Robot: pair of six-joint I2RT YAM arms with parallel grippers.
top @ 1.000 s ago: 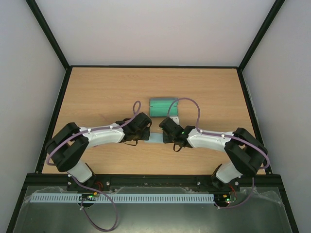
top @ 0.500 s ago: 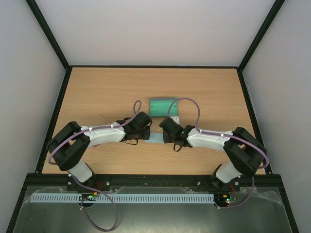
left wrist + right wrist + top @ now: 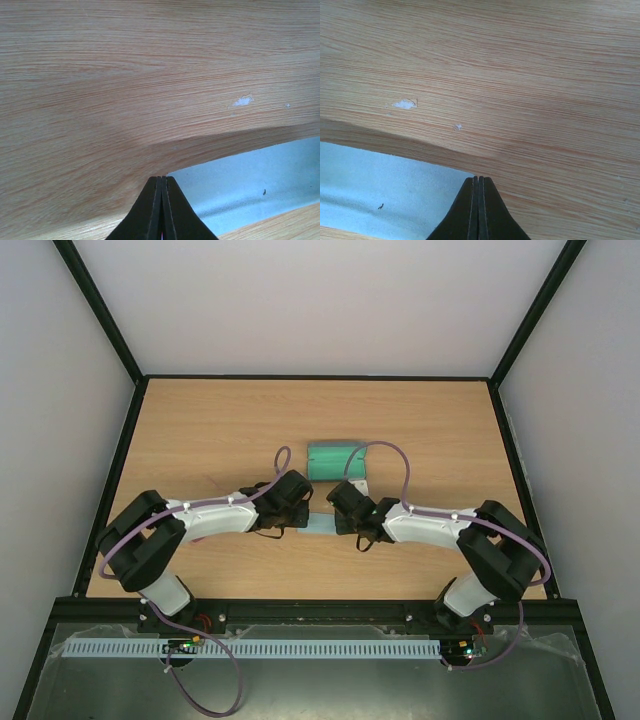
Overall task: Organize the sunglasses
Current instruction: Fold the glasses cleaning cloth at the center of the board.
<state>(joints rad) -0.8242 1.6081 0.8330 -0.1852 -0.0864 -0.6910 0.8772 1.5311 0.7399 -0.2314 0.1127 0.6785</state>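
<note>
The two arms reach in from either side and meet at the middle of the table point(image 3: 200, 430), both over a light blue cloth point(image 3: 320, 524) that lies between their wrists.

In the left wrist view the left tool point(image 3: 161, 180) is closed. Its two black fingers are pressed flat together with no gap, and the near corner of the cloth lies just beside their tips. The cloth spreads away to the right, and its far edge throws a soft shadow on the wood. A small white chip point(image 3: 242, 101) marks the table beyond it.

The right wrist view is close to a mirror of this. The right tool point(image 3: 478, 179) is likewise clamped tight, fingertips together beside the opposite corner of the cloth, which spreads away to the left. A dark speck sits on the fabric.

Just behind the cloth, toward the far side of the table, lies the case point(image 3: 330, 462), the only container in sight. From above it shows a green face with a paler border. A purple cable point(image 3: 385, 447) from the right arm loops across its right end. At this size I cannot tell what the case holds.

The sunglasses cannot be made out with any certainty in the three views, so I cannot say where they lie.
</note>
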